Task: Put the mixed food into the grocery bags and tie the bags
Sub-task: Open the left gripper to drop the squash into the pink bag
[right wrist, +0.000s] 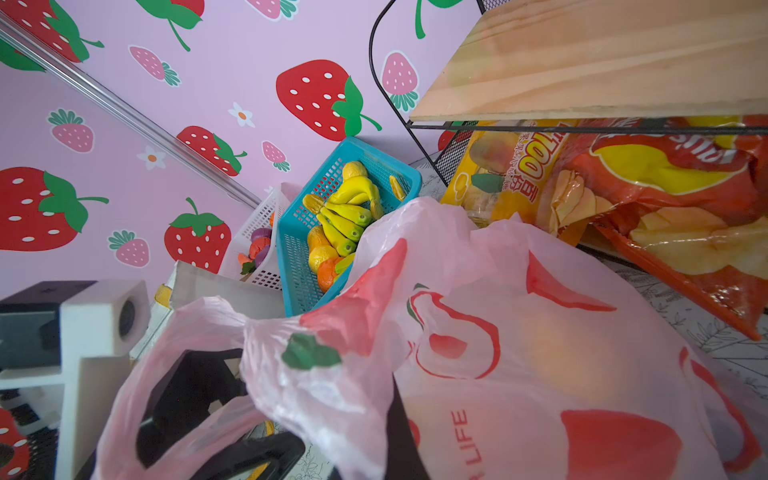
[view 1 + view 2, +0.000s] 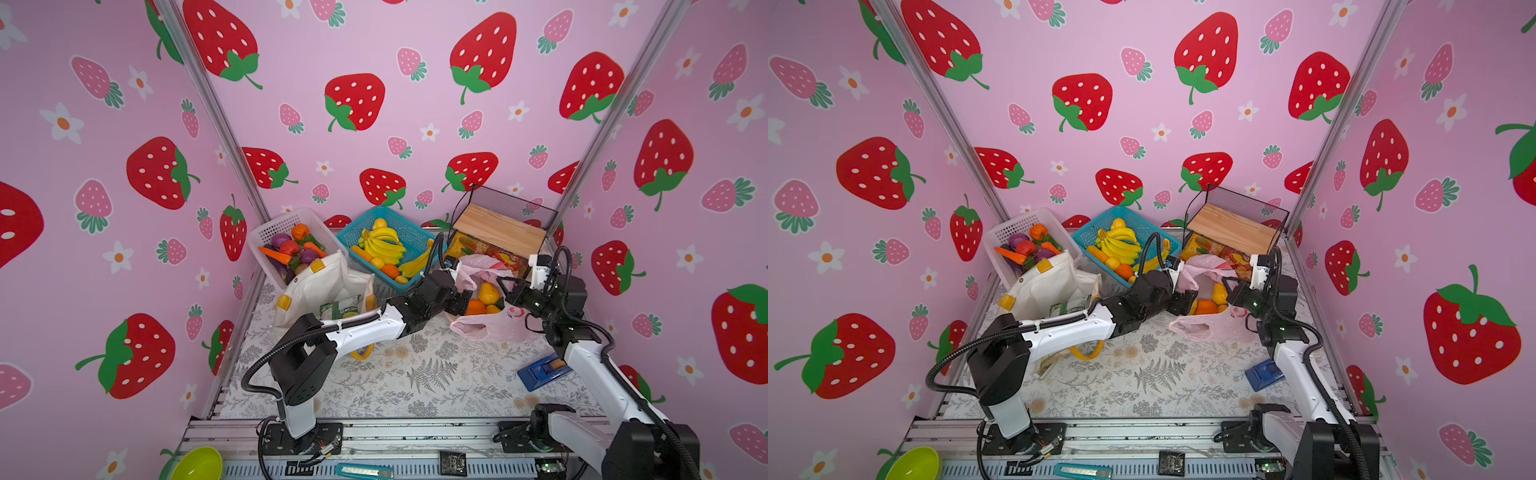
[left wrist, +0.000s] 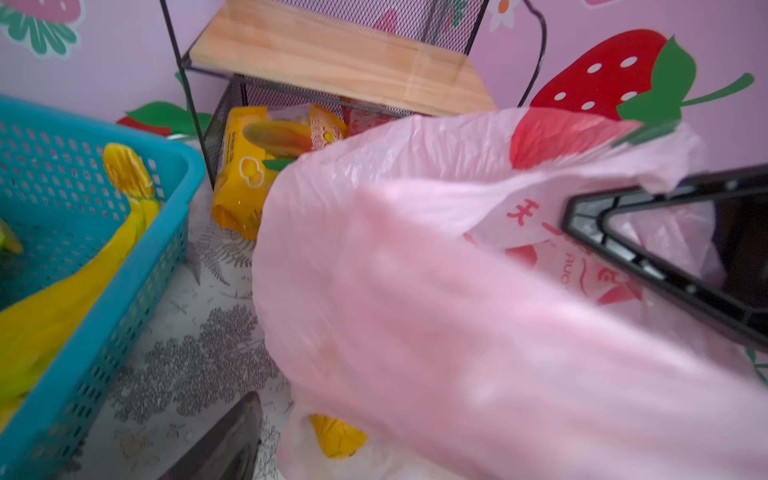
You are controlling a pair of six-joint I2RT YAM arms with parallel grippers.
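From where I stand, the pink plastic bag [image 2: 486, 328] sits on the patterned table [image 2: 415, 374] at the right, just in front of the wire shelf [image 2: 498, 226], mouth up, with a yellow pear [image 2: 488, 293] and an orange [image 2: 476, 307] showing inside. The right gripper [image 2: 505, 286] is pinched tight on the bag's right-hand rim (film bunches around its finger in the wrist view). The left gripper [image 2: 460, 302] stands at the opposite rim, jaws spread wide, film draped across the gap; the white tote [image 2: 320, 286] slumps beside the white basket [image 2: 272, 228].
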